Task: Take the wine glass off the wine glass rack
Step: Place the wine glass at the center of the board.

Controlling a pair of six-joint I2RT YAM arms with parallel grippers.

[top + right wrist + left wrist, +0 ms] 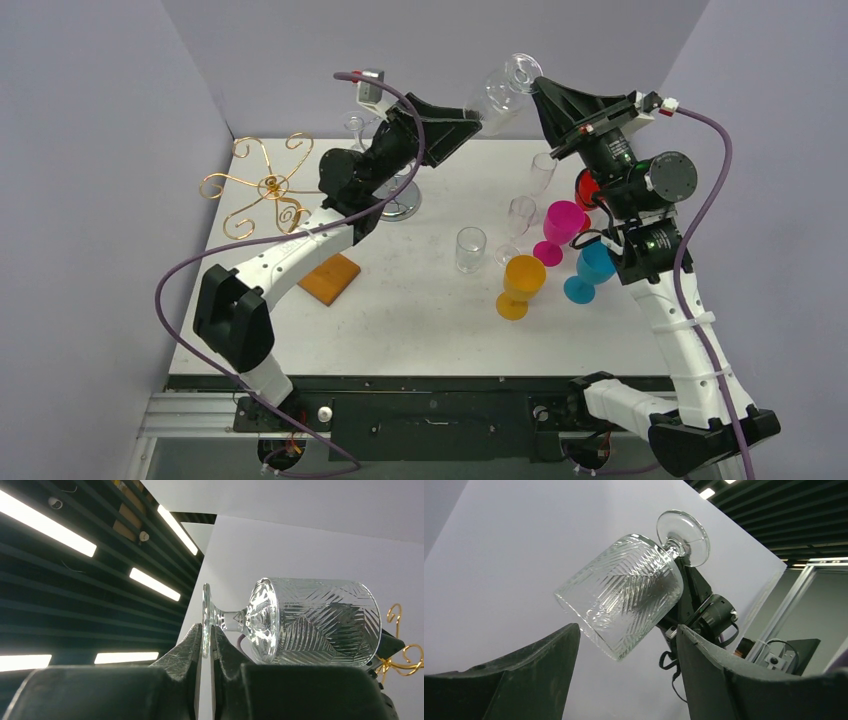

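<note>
Clear wine glass (500, 95), upper centre: right gripper (206, 640) pinches its foot; left gripper (627, 629), fingers spread, stands at the bowl, likely to steady it.

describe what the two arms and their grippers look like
The left arm and right arm have white link shells and black joint housings. The left gripper and right gripper are black wedges with broad matte black fingers. A purple cable loops along each arm to the wrist. Small green lights glow on the right arm's joints.
</note>
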